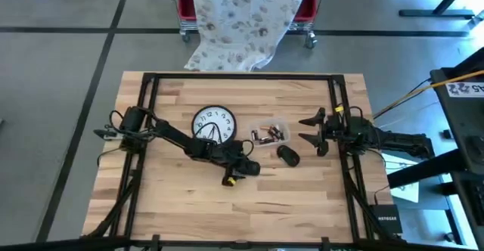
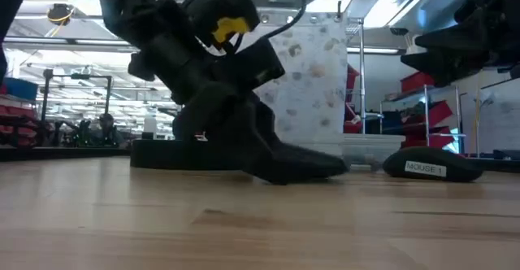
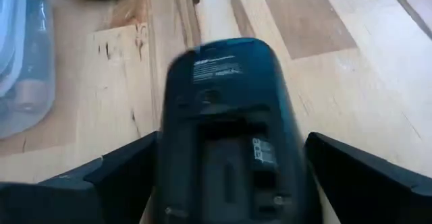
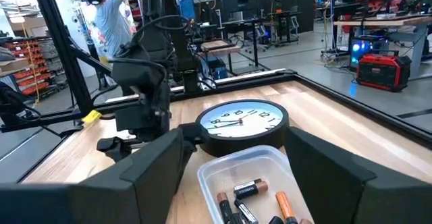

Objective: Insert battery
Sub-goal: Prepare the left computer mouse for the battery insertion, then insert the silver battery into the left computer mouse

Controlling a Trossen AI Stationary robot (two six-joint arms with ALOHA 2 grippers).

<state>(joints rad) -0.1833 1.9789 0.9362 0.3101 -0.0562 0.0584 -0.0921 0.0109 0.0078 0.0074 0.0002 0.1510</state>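
The left gripper (image 1: 255, 168) straddled the upturned mouse (image 3: 226, 129), fingers (image 3: 115, 177) closed on its sides, gripping it; the right gripper (image 1: 311, 130) hung open. The clock (image 1: 213, 124) and battery tray (image 1: 270, 134) sat nearby; the mouse cover (image 2: 431, 166) read "MOUSE 1".

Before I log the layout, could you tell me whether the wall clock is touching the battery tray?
Apart: the high view shows bare wood between the wall clock and the battery tray.

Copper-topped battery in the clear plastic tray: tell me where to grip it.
Grip the copper-topped battery across its round middle, coming from above: it lies flat in the clear plastic tray, whose walls block the sides. The right gripper is nearest.
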